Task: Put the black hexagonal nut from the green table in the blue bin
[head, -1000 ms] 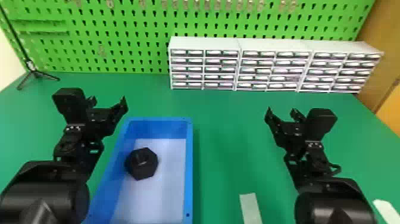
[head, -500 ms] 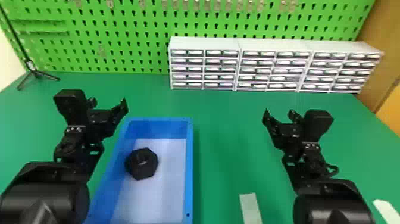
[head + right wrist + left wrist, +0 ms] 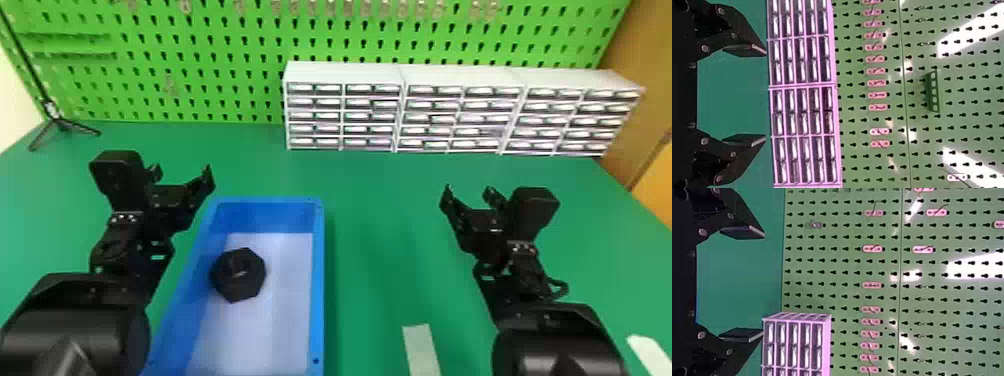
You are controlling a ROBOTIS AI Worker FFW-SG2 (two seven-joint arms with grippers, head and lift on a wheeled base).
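Left arm (image 3: 120,295), eight o'clock in the head view: black, with a glossy cylinder (image 3: 75,340), a rounded boxy housing (image 3: 117,172) and a bracket (image 3: 125,217) bearing pale screws. Right arm (image 3: 550,320), four o'clock: likewise black; a thin loop (image 3: 560,289) lies at twelve o'clock from its cylinder. Left gripper (image 3: 182,175) and right gripper (image 3: 469,194): black, angular fingers (image 3: 744,213), round silvery screws (image 3: 705,48) and flat, pale-edged pads (image 3: 744,49).
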